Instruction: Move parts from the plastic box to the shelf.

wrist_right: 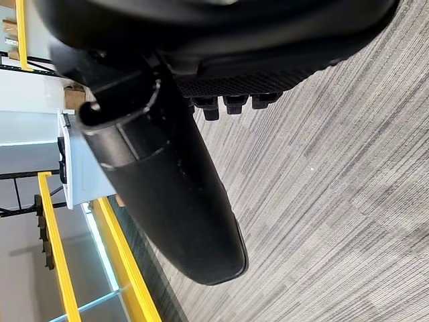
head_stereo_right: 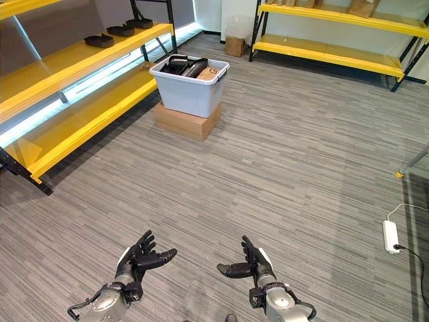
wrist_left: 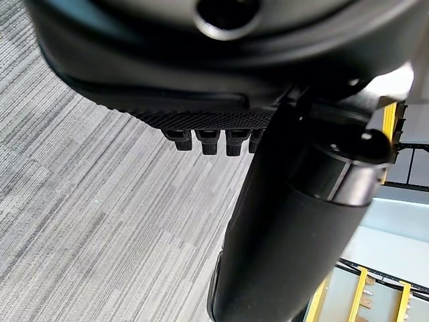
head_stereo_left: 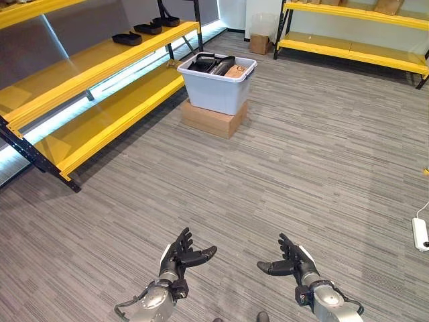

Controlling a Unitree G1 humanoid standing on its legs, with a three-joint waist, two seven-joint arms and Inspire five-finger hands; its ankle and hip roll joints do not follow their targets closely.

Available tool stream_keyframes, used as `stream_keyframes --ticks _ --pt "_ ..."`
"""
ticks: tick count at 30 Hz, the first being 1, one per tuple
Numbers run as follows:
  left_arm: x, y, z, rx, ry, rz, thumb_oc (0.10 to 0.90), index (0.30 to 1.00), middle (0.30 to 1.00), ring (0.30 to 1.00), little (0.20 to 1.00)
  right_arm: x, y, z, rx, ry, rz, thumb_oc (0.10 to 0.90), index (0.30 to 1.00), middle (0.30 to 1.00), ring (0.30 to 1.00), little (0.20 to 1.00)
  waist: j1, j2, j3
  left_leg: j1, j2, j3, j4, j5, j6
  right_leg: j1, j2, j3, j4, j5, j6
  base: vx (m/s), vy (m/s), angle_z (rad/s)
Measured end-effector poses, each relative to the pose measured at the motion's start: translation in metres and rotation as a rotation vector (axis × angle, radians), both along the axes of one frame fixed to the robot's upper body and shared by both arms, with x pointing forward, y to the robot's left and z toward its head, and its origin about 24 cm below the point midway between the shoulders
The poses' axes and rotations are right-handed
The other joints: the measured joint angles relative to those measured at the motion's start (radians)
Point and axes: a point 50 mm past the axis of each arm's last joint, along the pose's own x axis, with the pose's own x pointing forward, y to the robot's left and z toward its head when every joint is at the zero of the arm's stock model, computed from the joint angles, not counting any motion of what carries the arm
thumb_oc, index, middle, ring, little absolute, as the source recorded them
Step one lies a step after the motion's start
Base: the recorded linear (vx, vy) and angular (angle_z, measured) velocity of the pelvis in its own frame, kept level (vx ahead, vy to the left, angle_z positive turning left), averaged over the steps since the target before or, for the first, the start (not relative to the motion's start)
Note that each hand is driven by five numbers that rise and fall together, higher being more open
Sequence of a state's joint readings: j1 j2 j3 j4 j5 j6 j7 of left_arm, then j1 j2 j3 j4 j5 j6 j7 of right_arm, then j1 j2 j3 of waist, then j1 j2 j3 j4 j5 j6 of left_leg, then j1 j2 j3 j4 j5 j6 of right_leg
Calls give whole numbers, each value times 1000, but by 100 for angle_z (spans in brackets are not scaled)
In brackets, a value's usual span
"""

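A pale grey plastic box (head_stereo_left: pixel 218 87) stands on a flat cardboard carton (head_stereo_left: pixel 213 119) on the floor, far ahead of me. Black parts (head_stereo_left: pixel 211 64) and a brown piece lie inside it. The yellow shelf (head_stereo_left: pixel 100 60) runs along the left; several black parts (head_stereo_left: pixel 127 38) rest on its upper board at the far end. My left hand (head_stereo_left: pixel 179 258) and right hand (head_stereo_left: pixel 293 260) hover high over the carpet near me, both open with straight fingers and empty, thumbs pointing toward each other.
A second yellow shelf (head_stereo_left: pixel 355 50) lines the far wall, with a small cardboard box (head_stereo_left: pixel 259 43) beside it. A white power strip (head_stereo_left: pixel 420 233) lies on the carpet at the right. Grey carpet stretches between me and the box.
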State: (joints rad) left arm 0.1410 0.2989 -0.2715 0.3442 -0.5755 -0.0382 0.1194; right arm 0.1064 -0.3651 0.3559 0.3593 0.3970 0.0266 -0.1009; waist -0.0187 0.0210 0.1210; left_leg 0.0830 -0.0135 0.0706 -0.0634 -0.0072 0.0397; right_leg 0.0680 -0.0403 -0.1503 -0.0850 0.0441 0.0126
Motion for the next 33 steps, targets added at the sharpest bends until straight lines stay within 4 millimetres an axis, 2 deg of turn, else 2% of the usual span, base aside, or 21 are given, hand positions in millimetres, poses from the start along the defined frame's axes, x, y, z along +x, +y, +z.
stream_keyframes --ticks 3,5,7,8,9,10,11,12,14,15,17,18,21,23,26,28,29,30,31,32,33 --pt "7 -1 4 0 -22 -6 900 1000 1000 1000 1000 7 -1 5 -9 -25 4 900 1000 1000 1000 1000 5 -14 9 -72 -6 -6 82 -22 -2 -29 -12 -8 1 4 -4 43 96 8" --pt "12 -2 7 -4 -36 -12 900 1000 1000 1000 1000 12 -2 8 -16 -41 6 900 1000 1000 1000 1000 9 -22 22 -125 -7 -25 179 -74 7 -30 -23 -21 7 -3 -18 55 153 13" --pt "15 -2 9 -3 -46 -14 900 1000 1000 1000 1000 15 -3 10 -19 -54 3 900 1000 1000 1000 1000 8 -19 24 -149 24 -26 225 -100 2 -45 -26 -28 49 -29 -11 41 239 12" --pt "19 -4 11 -3 -58 -23 900 1000 1000 1000 1000 18 -5 13 -22 -70 -9 900 1000 1000 1000 1000 2 -16 34 -167 27 -22 270 -117 9 -81 -43 -33 142 -67 11 52 312 22" --pt "22 -7 13 -4 -69 -36 900 1000 1000 1000 1000 20 -10 15 -33 -84 -15 900 1000 1000 1000 1000 -5 -10 40 -169 20 -33 253 -122 -3 -146 -75 -27 284 -144 27 88 336 24" --pt "23 -7 14 -3 -75 -42 900 1000 1000 1000 1000 20 -11 15 -34 -84 -19 900 1000 1000 1000 1000 -5 -20 43 -169 -4 -26 257 -136 17 -164 -98 -25 335 -160 36 87 333 24" --pt "30 -11 18 2 -94 -58 900 1000 1000 1000 1000 20 -15 16 -38 -91 -32 900 1000 1000 1000 1000 -7 -13 70 -172 -31 -32 280 -149 56 -232 -137 -22 507 -175 50 84 297 49" --pt "34 -17 20 -4 -106 -87 900 1000 1000 1000 1000 18 -22 18 -44 -98 -59 900 1000 1000 1000 1000 -20 3 93 -165 -49 -57 298 -146 51 -325 -190 -4 723 -170 42 82 251 55" --pt "32 -15 24 -1 -129 -94 900 1000 1000 1000 1000 13 -19 14 -41 -75 -47 900 1000 1000 1000 1000 -17 -1 104 -151 -86 -51 323 -170 97 -392 -210 67 862 -97 53 186 213 38" --pt "33 -13 25 12 -128 -105 900 1000 1000 1000 1000 13 -18 14 -38 -76 -48 900 1000 1000 1000 1000 -24 9 129 -141 -94 -63 346 -167 83 -435 -224 95 955 -54 51 234 90 33" --pt "31 -7 23 31 -115 -99 900 1000 1000 1000 1000 8 -18 11 -33 -57 -46 900 1000 1000 1000 1000 -32 24 133 -122 -101 -90 345 -200 117 -473 -179 122 933 -104 61 253 37 28" --pt "31 0 23 51 -109 -95 900 1000 1000 1000 1000 7 -16 10 -25 -54 -49 900 1000 1000 1000 1000 -38 19 135 -102 -103 -102 333 -188 99 -483 -145 115 885 -126 61 292 -19 13" --pt "33 7 26 77 -115 -97 900 1000 1000 1000 1000 5 -16 9 -23 -50 -53 900 1000 1000 1000 1000 -48 1 137 -49 -109 -133 290 -192 90 -499 -81 114 727 -128 65 265 -42 36" --pt "35 6 27 76 -121 -98 900 1000 1000 1000 1000 6 -16 11 -22 -58 -51 900 1000 1000 1000 1000 -65 -9 136 -27 -118 -162 274 -202 82 -522 -47 128 617 -114 60 303 -105 48" --pt "35 0 24 59 -112 -101 900 1000 1000 1000 1000 6 -14 10 2 -55 -59 900 1000 1000 1000 1000 -70 -18 132 55 -119 -231 269 -282 64 -553 27 190 409 -36 50 400 -208 49" --pt "32 -1 20 55 -99 -105 900 1000 1000 1000 1000 4 -14 9 4 -47 -61 900 1000 1000 1000 1000 -83 -30 120 103 -119 -253 269 -306 50 -546 21 185 379 -2 26 326 -212 73" --pt "22 -1 15 49 -71 -98 900 1000 1000 1000 1000 -1 -13 5 16 -27 -68 900 1000 1000 1000 1000 -94 -40 83 144 -110 -276 271 -343 27 -545 10 195 421 -7 20 407 -288 74" --pt "19 -1 12 45 -61 -96 900 1000 1000 1000 1000 -3 -14 4 15 -21 -70 900 1000 1000 1000 1000 -94 -39 63 157 -108 -277 273 -363 21 -542 13 192 443 31 12 203 -179 38" --pt "15 -5 8 26 -41 -81 900 1000 1000 1000 1000 2 -17 6 1 -28 -62 900 1000 1000 1000 1000 -78 -3 44 178 -59 -268 284 -380 2 -556 46 151 517 5 -16 246 -183 7" --pt "13 -6 6 22 -36 -87 900 1000 1000 1000 1000 3 -18 7 -4 -30 -58 900 1000 1000 1000 1000 -79 17 32 180 -35 -268 299 -384 -7 -556 63 130 536 -9 -42 299 -183 12" --pt "15 -5 10 27 -51 -92 900 1000 1000 1000 1000 13 -17 13 5 -61 -55 900 1000 1000 1000 1000 -84 19 29 165 -3 -255 346 -358 -27 -550 84 106 589 -70 -87 483 -306 26"
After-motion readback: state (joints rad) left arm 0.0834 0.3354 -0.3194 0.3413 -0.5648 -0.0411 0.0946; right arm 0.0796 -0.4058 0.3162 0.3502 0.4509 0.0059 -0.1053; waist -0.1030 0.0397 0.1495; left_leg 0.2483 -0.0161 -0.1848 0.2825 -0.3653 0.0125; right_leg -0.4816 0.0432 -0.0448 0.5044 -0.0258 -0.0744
